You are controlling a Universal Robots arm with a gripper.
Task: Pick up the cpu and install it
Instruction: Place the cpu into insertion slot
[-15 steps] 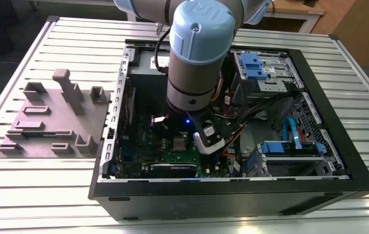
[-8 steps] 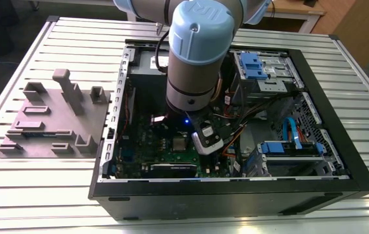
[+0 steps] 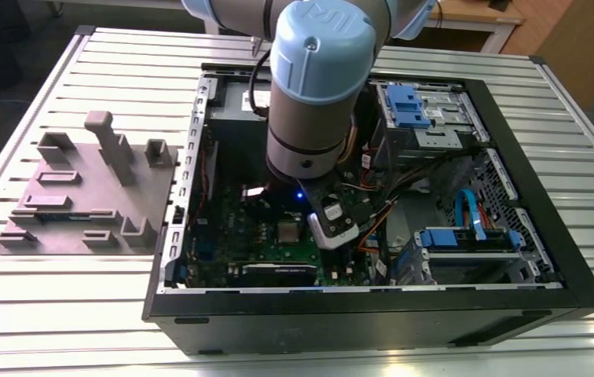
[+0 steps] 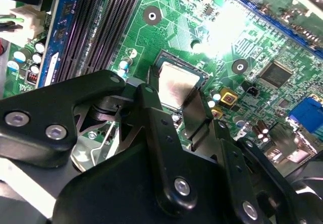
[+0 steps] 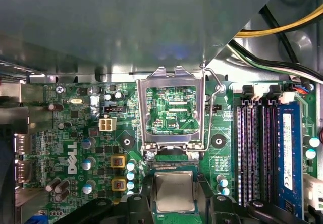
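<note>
On the slatted metal worktop [image 3: 67,314] lies a big black computer case [image 3: 381,318], set on its side with the panel off, so I look straight down into it. The pale-blue and grey arm [image 3: 318,94] drops into the middle of that box from twelve o'clock in the exterior view. At nine o'clock from the case stands a grey fixture block [image 3: 87,204] with posts and recesses, well apart from the arm.

Inside the case, the green motherboard [image 3: 229,236] fills the half toward nine o'clock. Two drive cages with blue clips sit in the other half, one [image 3: 423,118] at about one o'clock and one [image 3: 465,243] at about four o'clock. Loose cables [image 3: 412,177] run between them.

On the board, in the first wrist view, a row of dark memory slots [image 5: 252,148] stands beside the socket, with one blue-labelled stick [image 5: 286,148] seated in the outermost slot. The socket's steel load plate [image 5: 171,133] is swung back and stands open, its window showing bare board.

The cpu [image 5: 174,186] [image 4: 179,80] lies flat within the socket frame, silver top up, level with the board. The gripper [image 5: 174,196] [image 4: 174,95] is right down over it. Whether the fingers pinch the chip or merely flank it, I cannot tell.
</note>
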